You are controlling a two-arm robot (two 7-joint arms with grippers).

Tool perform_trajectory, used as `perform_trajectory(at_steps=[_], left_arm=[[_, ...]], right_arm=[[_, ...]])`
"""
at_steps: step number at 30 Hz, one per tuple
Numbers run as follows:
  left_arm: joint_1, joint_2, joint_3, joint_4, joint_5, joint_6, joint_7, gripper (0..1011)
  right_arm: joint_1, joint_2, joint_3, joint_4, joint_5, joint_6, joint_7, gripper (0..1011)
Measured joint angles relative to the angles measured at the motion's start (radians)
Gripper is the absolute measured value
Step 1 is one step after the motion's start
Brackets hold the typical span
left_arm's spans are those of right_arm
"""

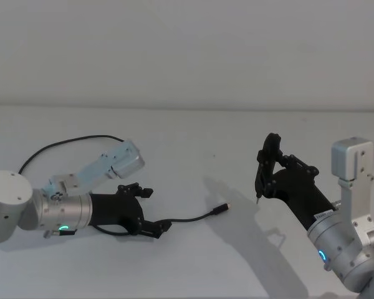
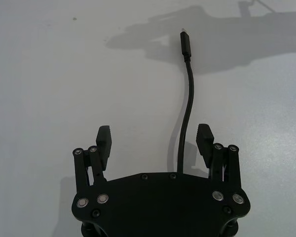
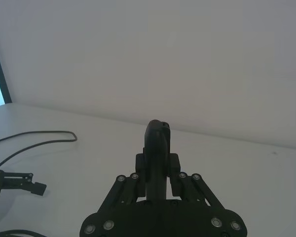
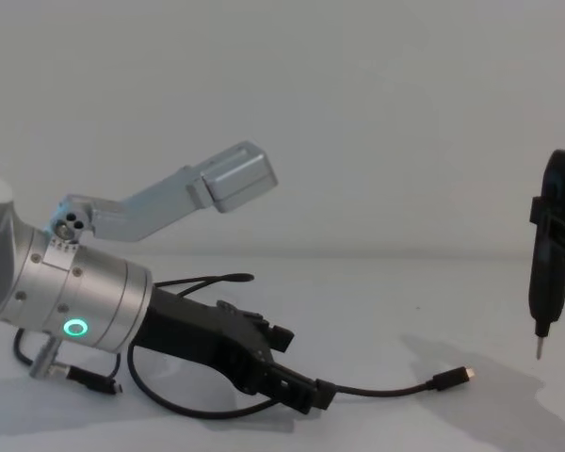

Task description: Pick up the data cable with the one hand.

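The bare white table (image 1: pixel 193 134) ran back to a pale wall (image 1: pixel 187 50), with open surface between the arms. The left black two-finger tool (image 1: pixel 153 210) lay low, fingers spread astride the thin black data cable (image 1: pixel 193 218), whose plug (image 1: pixel 221 208) lay free ahead. The right tool (image 1: pixel 269 175), well apart, pinched a slim dark metal-tipped stylus (image 4: pixel 551 245) upright above the table.
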Motion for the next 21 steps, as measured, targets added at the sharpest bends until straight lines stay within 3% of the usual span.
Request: perform_trajectory(at_steps=[7,11,21], left_arm=[[-0.002,-0.004,0.003,0.004,0.001,0.003,0.001,998],[-0.003,-0.005,0.004,0.006,0.001,0.004,0.002,931],[-0.004,-0.007,0.005,0.008,0.002,0.006,0.002,630]], right_arm=[[0.000,0.000,0.000,0.000,0.000,0.000,0.000,275],[0.000,0.000,0.000,0.000,0.000,0.000,0.000,275],[0.000,0.000,0.000,0.000,0.000,0.000,0.000,274]])
